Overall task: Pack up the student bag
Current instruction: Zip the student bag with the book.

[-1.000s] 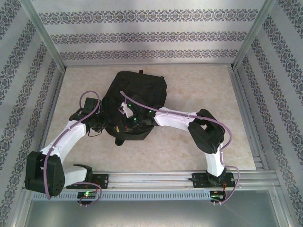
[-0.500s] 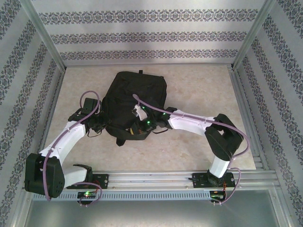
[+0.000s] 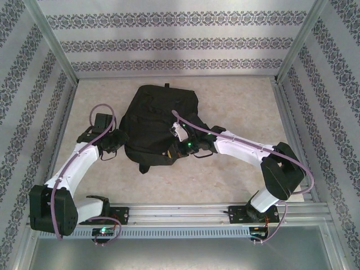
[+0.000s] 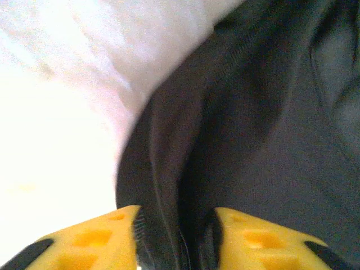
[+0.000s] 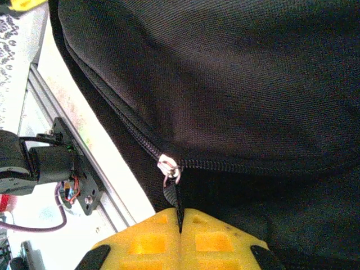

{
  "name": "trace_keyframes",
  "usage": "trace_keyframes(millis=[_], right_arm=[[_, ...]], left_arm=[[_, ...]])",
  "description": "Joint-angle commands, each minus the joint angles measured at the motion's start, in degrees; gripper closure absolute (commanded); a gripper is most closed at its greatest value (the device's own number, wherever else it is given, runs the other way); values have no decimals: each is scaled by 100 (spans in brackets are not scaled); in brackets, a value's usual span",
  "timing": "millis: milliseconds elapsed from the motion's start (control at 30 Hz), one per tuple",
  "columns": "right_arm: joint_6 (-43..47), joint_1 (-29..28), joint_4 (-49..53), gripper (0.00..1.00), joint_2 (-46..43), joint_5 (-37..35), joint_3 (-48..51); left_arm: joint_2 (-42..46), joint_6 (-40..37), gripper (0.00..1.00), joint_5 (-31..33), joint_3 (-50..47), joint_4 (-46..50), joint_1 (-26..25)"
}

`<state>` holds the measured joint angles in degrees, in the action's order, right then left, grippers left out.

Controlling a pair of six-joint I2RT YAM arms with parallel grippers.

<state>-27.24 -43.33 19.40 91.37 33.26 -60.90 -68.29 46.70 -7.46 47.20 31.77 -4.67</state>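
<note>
The student bag point(image 3: 160, 112) lies flat mid-table, black and soft. At its near right edge my right gripper point(image 3: 179, 147) is shut on the black zipper pull tab point(image 5: 175, 197), which hangs from the silver slider point(image 5: 169, 167). In the right wrist view the yellow fingers of the right gripper point(image 5: 180, 216) press together, and the zipper teeth to the right of the slider are meshed across the bag point(image 5: 253, 84). My left gripper point(image 3: 118, 140) is at the bag's left edge. In the left wrist view the left gripper point(image 4: 175, 236) stands open, jaws apart, with a fold of the bag point(image 4: 270, 140) between them.
An aluminium rail point(image 3: 185, 211) carrying both arm bases runs along the near edge, and a frame rail point(image 3: 292, 140) borders the right side. Patterned walls enclose the table on three sides. Bare tabletop point(image 3: 236, 95) lies to the right of the bag.
My right gripper has slid rightward along the bag's near edge, drawing the zipper pull with it. My left gripper has opened and drawn back a little to the left.
</note>
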Motion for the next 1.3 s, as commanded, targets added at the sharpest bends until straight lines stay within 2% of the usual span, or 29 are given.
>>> trace_keyframes(millis=[0,100,200,400,567,767,1000,1267], right_arm=[[-155,-325,48,100,189,182,-494],[-353,-647,-75,100,738,265,-1205],[-642,-844,-349,100,1238,374,-1801],[-1044,-953,-704,100,2002,347,-2623],[-1209,-1012,-885,100,2274,339,-2860],[-1222,-1050,-925,100,2324,331,-2772],[-1213,-1063,-956,100,2333,370,-2666],[-886,-1063,-657,100,2108,304,-2417]], left_arm=[[30,-121,50,864,367,104,239],[25,-49,37,865,625,359,362],[314,156,29,868,712,736,361],[649,849,28,644,703,1917,361],[881,1133,29,201,274,1861,361],[821,1544,37,-221,-66,1437,134],[545,1753,41,-445,-363,856,-201],[388,1529,68,-139,-453,610,-254]])
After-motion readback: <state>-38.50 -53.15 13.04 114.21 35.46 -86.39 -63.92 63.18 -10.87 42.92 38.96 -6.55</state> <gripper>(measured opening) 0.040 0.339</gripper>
